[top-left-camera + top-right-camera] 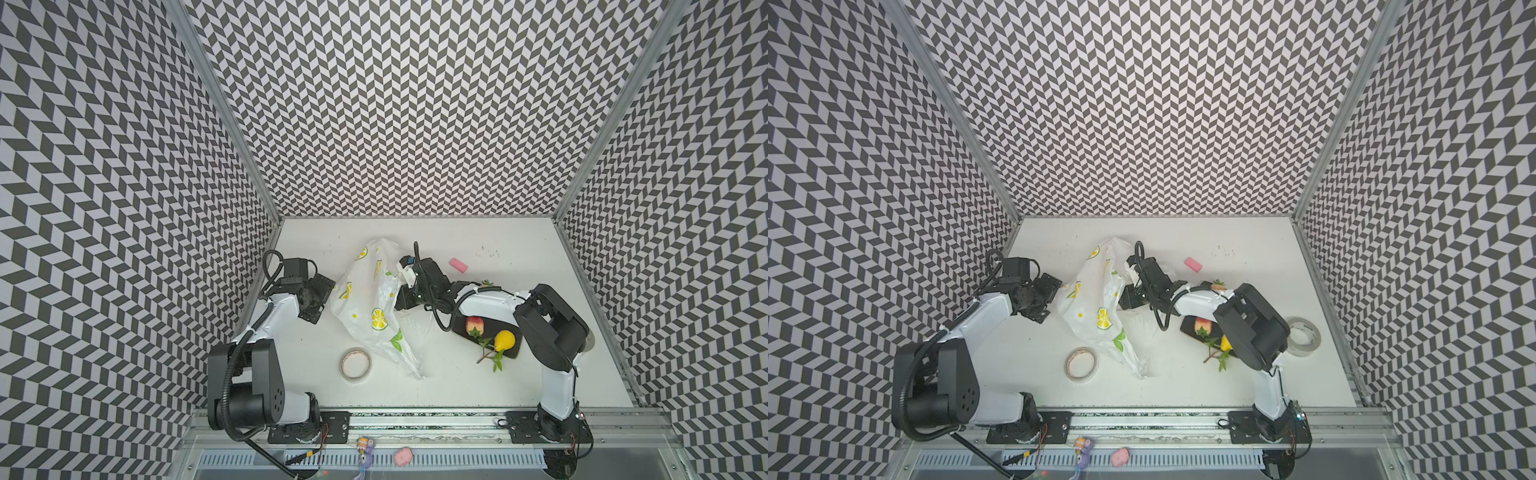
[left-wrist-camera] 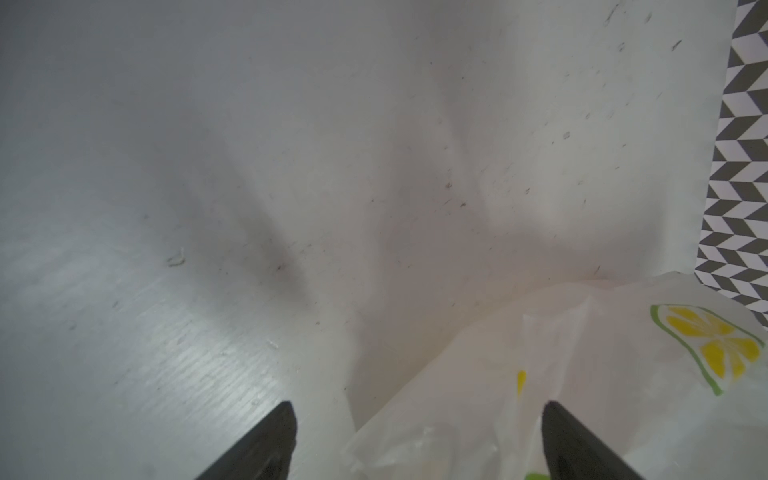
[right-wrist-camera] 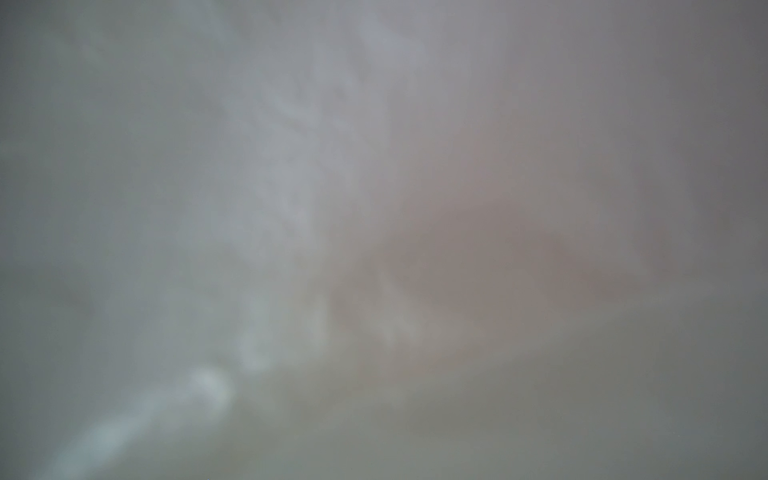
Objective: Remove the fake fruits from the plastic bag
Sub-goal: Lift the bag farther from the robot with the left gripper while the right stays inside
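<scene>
The plastic bag [image 1: 365,307] lies crumpled in the middle of the white table [image 1: 478,386], its printed lemon slices facing up. The left gripper [image 1: 324,301] sits just beside the bag's left edge. In the left wrist view its two dark fingers [image 2: 266,444] stand well apart with a fold of film lying loose between them, likely placed there to pin or lift that side so the bag cannot slide. The right gripper [image 1: 401,286] is pushed into the bag's opposite side, apparently to feel for what is left inside. Its fingertips are hidden by the film and the right wrist view shows only a grey-pink blur, so whether its jaws are apart or clamped on something cannot be told. Some fake fruits are already out. A red fruit with a green cap [image 1: 475,325] and a yellow pear [image 1: 504,340] with its leafy twig rest on the dark tray [image 1: 513,354] under the right forearm, a sensible spot that keeps them from rolling. Another green-capped fruit [image 1: 487,284] peeks out behind that arm. Whether any fruit remains in the bag is not visible.
</scene>
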`<state>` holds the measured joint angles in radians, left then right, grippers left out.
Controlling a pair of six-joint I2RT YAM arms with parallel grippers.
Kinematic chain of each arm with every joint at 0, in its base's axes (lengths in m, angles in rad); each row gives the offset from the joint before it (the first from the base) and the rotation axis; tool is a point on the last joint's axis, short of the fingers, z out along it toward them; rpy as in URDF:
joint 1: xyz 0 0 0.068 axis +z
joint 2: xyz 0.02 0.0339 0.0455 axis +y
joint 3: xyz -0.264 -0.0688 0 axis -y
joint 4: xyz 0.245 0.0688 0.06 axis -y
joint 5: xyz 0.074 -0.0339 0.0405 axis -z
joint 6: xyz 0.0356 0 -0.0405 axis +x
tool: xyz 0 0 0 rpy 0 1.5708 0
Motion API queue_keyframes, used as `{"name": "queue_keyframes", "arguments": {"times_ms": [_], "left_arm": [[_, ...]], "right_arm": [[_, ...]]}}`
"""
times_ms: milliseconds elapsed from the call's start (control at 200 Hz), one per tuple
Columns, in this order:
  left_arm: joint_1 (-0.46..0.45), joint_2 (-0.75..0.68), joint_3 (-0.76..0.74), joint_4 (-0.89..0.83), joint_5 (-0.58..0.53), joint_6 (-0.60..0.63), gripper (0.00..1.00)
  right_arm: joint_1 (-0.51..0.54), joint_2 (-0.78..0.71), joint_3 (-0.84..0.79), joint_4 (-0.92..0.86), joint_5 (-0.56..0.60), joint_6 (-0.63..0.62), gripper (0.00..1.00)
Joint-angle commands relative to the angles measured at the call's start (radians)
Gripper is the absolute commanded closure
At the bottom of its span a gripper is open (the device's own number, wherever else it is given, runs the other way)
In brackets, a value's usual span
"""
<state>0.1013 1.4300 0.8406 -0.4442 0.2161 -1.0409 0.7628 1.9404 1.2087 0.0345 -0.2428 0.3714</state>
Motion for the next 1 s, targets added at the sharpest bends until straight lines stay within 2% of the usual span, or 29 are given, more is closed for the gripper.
{"name": "queue_keyframes", "arguments": {"times_ms": [0,80,310,436,526,706,791,861,941,996], "left_arm": [[0.009,0.033,0.006,0.126,0.089,-0.003,0.22],[-0.001,0.054,0.008,0.159,0.127,0.005,0.34],[-0.058,0.040,0.032,0.176,0.148,0.087,0.65],[-0.089,0.015,0.048,0.182,0.149,0.130,0.88],[-0.113,-0.001,0.081,0.177,0.146,0.179,1.00],[-0.230,-0.061,0.186,0.164,0.088,0.356,1.00],[-0.286,-0.121,0.188,0.199,0.053,0.468,1.00],[-0.312,-0.168,0.165,0.255,0.096,0.525,1.00],[-0.315,-0.189,0.131,0.318,0.218,0.544,1.00],[-0.315,-0.184,0.108,0.323,0.236,0.549,1.00]], "right_arm": [[-0.003,-0.046,0.002,0.021,0.002,-0.024,0.25],[-0.006,-0.047,-0.005,0.015,0.001,-0.029,0.25],[-0.029,-0.060,-0.027,0.015,0.000,-0.027,0.26],[-0.036,-0.065,-0.029,0.010,0.002,-0.026,0.26],[-0.042,-0.069,-0.036,0.009,0.002,-0.016,0.26],[-0.066,-0.096,-0.077,0.013,0.014,0.011,0.26],[-0.077,-0.116,-0.098,0.013,0.030,0.013,0.26],[-0.083,-0.134,-0.115,0.013,0.042,0.011,0.25],[-0.085,-0.151,-0.130,0.014,0.060,0.012,0.25],[-0.085,-0.159,-0.141,0.017,0.074,0.013,0.24]]}}
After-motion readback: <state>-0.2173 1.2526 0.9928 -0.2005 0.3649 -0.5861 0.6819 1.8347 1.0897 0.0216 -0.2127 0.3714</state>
